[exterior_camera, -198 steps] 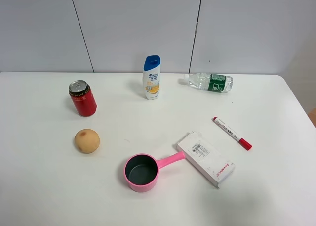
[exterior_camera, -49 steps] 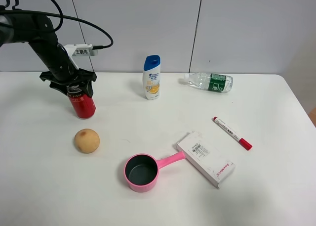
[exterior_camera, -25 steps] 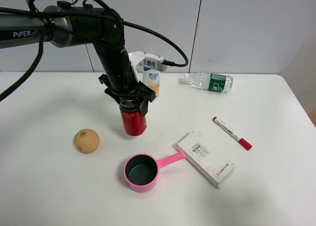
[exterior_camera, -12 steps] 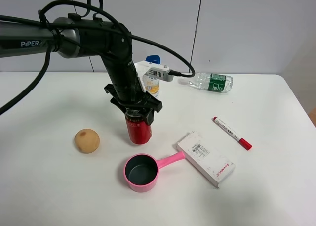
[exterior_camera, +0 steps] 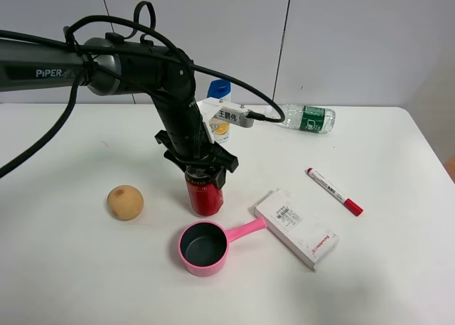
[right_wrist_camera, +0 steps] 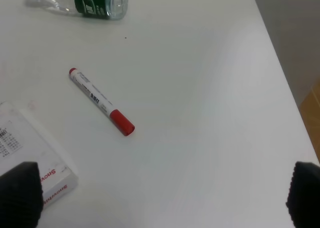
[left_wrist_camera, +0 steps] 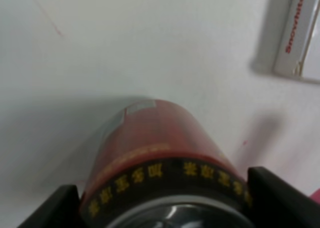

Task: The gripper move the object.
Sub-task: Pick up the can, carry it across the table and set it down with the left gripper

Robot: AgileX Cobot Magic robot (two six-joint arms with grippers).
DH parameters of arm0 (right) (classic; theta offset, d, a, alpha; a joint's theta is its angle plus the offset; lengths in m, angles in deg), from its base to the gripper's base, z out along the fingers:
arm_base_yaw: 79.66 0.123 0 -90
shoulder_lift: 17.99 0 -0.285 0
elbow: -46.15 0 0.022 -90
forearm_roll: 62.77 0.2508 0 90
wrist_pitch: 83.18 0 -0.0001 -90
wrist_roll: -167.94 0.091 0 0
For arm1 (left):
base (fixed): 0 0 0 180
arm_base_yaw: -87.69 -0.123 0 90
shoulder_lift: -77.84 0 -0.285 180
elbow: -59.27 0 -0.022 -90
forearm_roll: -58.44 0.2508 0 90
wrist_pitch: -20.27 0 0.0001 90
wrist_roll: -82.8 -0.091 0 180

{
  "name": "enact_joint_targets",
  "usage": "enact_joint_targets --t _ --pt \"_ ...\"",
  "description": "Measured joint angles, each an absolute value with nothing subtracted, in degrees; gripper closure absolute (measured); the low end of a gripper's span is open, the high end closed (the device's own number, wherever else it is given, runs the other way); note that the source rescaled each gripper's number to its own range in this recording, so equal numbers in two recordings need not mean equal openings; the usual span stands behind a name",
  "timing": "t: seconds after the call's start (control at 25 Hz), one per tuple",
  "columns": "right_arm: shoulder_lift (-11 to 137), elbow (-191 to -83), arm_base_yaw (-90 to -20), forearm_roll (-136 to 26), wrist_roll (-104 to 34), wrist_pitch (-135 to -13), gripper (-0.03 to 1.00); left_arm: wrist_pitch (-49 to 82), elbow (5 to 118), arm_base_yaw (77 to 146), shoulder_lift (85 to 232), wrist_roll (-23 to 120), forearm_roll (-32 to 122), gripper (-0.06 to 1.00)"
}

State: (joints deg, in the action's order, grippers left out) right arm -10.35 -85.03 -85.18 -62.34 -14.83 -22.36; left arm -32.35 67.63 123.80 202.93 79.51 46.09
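Small red metal soda can [exterior_camera: 205,197] | left black claw [exterior_camera: 204,170] clamping its top | travelling right from far-left bench [exterior_camera: 398,268], nearing pink plastic saucepan [exterior_camera: 203,248] | move progressing, release pending

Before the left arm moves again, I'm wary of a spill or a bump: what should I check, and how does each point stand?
1. Left gripper fingers clamped on the can rim: ok.
2. Can upright: ok.
3. Can lifted off the table: cannot tell.
4. Can apart from the pink pot: ok, but close.
5. Can apart from the white box: ok.
6. Right gripper open, away from the can: ok.
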Motion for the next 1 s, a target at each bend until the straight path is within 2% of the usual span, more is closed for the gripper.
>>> enact_joint_targets --t 0.36,0.4,0.52,0.6,0.88,1.0 --pt "-10.35 -85.03 -85.18 -62.34 -14.83 -22.36 -0.03 -32.84 67.63 123.80 202.93 78.21 45.50 0.92" --pt "-10.35 -85.03 -85.18 -62.34 -14.83 -22.36 -0.03 -32.92 67.63 123.85 202.93 78.21 45.50 0.90" --pt "-10.35 -85.03 -85.18 -62.34 -14.83 -22.36 -0.03 -32.97 67.63 124.07 202.58 78.21 44.93 0.66" --pt "-10.35 -85.03 -85.18 -62.34 -14.83 -22.36 -0.03 -33.03 67.63 124.42 202.33 78.21 44.70 0.59" --pt "-10.35 -85.03 -85.18 -62.34 -14.83 -22.36 -0.03 -33.41 67.63 125.81 200.80 78.32 43.24 0.56" --pt "-10.35 -85.03 -85.18 -62.34 -14.83 -22.36 -0.03 -32.37 67.63 126.34 197.32 79.05 42.47 0.51"
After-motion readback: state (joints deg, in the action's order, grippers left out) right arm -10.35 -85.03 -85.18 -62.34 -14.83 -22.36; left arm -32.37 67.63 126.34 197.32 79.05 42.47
